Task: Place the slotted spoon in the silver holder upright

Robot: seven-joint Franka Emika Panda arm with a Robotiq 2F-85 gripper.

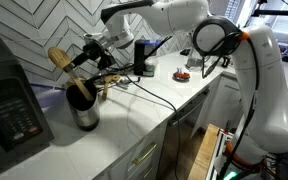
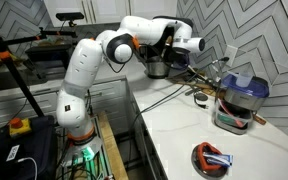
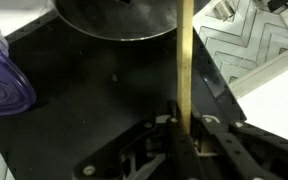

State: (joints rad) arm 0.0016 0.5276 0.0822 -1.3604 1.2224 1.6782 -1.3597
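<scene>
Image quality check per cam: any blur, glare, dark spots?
Wrist view: soft focus overall; silver holder rim blurred, slotted spoon handle bright against the dark end effector. In an exterior view, the black appliance loses detail in shadow; in both exterior views the white counter is bright without harsh glare.

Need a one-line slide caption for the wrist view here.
The gripper clamps the slotted spoon by its handle, with the silver holder at the frame's top.
</scene>
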